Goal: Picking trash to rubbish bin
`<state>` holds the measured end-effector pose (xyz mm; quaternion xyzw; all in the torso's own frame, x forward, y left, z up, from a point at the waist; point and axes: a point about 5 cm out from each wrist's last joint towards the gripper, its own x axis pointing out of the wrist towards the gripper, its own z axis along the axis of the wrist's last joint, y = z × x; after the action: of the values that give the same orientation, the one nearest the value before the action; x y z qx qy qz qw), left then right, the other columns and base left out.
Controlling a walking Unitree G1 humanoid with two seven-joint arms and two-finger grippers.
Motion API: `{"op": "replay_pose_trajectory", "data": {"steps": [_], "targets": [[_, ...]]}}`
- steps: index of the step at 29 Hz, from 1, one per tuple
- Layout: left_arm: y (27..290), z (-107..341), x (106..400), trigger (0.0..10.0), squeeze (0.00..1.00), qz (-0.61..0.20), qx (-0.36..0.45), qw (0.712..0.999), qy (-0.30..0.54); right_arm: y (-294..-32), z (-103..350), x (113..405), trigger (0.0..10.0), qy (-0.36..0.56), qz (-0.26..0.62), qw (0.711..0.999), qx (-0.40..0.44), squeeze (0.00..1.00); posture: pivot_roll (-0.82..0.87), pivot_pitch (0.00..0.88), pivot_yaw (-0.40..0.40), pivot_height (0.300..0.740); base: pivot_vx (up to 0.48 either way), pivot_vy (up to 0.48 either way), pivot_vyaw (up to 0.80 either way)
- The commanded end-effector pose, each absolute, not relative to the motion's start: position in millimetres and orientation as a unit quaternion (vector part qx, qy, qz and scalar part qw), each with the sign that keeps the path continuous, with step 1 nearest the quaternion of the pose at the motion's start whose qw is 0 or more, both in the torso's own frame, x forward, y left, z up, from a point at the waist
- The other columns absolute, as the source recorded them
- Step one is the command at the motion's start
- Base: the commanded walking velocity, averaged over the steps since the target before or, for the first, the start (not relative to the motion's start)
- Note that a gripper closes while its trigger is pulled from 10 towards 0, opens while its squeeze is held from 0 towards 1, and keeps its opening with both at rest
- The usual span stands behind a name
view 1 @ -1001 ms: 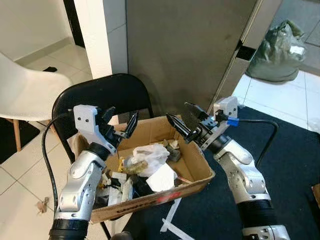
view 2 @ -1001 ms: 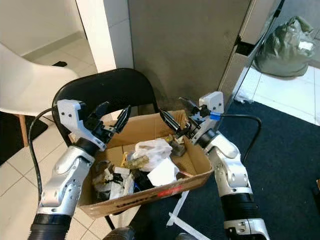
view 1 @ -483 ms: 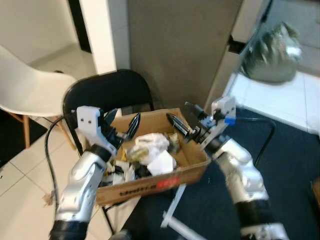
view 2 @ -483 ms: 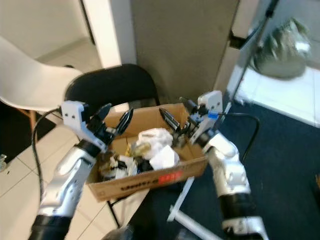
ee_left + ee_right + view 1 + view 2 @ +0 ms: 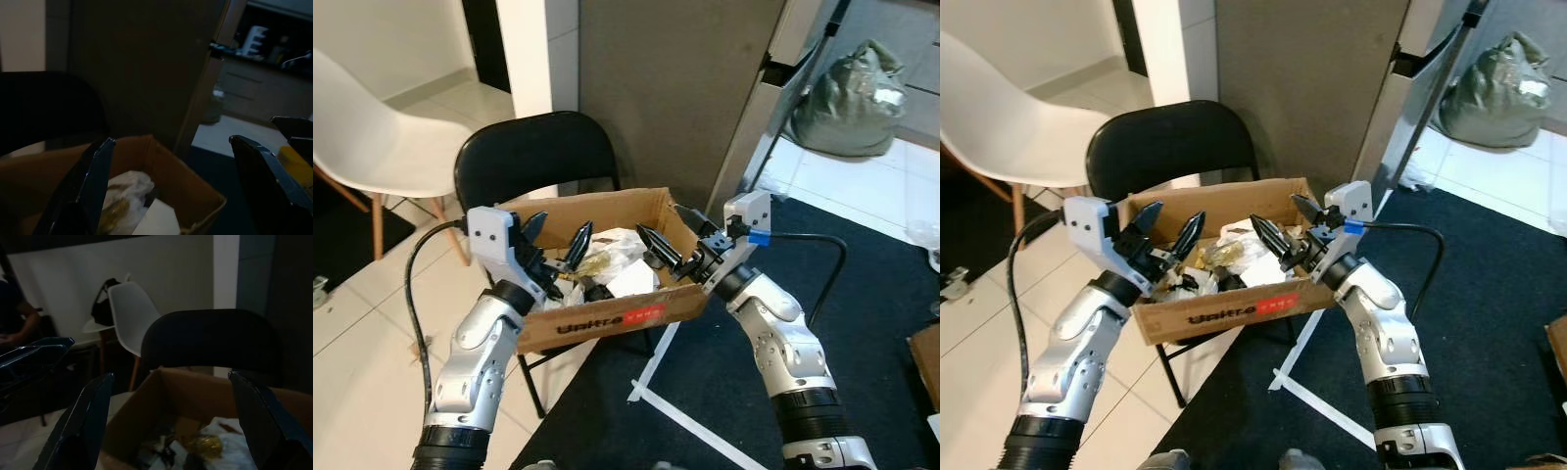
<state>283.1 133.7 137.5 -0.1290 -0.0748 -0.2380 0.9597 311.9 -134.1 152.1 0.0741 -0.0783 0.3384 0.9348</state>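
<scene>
A brown cardboard box (image 5: 607,318) with black "Unitree" lettering beside a red label sits on the seat of a black chair (image 5: 533,162). It holds trash: crumpled white paper (image 5: 625,241), a yellowish wrapper (image 5: 597,259) and dark scraps. My left gripper (image 5: 563,225) is open above the box's left end. Over the box's right end my right gripper (image 5: 659,220) is also open. Neither holds anything. In the left wrist view the left gripper (image 5: 171,139) looks over the box's inner wall (image 5: 166,161) and white paper (image 5: 129,183). The right gripper (image 5: 171,376) faces the box (image 5: 186,391) from the other end.
A white chair (image 5: 372,127) stands to the left on pale tiles. Behind the box rises a grey wall (image 5: 675,88). A full green bag (image 5: 847,98) lies at the back right. Dark carpet (image 5: 862,294) with a strip of white tape (image 5: 675,421) covers the floor on the right.
The whole picture has shifted: the camera has pulled back and the box now looks farther and more side-on. Both grippers stay open at the box's two ends.
</scene>
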Motion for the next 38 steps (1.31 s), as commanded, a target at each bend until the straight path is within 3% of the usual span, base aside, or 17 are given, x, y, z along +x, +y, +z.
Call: {"op": "replay_pose_trajectory", "data": {"steps": [1, 38], "targets": [[131.2, 134.5, 282.4, 10.0, 0.00, -0.244, -0.126, 0.959, -0.069, -135.5, 151.8, 311.5, 10.0, -0.077, 0.339, 0.935, 0.068, 0.00, 0.04, 0.000, -0.013, 0.740, -0.307, 0.000, 0.00], [129.8, 132.6, 282.6, 10.0, 0.00, -0.251, -0.124, 0.957, -0.070, -133.4, 148.8, 311.1, 10.0, -0.070, 0.349, 0.933, 0.060, 0.00, 0.03, 0.000, -0.017, 0.740, -0.307, 0.000, 0.00]]}}
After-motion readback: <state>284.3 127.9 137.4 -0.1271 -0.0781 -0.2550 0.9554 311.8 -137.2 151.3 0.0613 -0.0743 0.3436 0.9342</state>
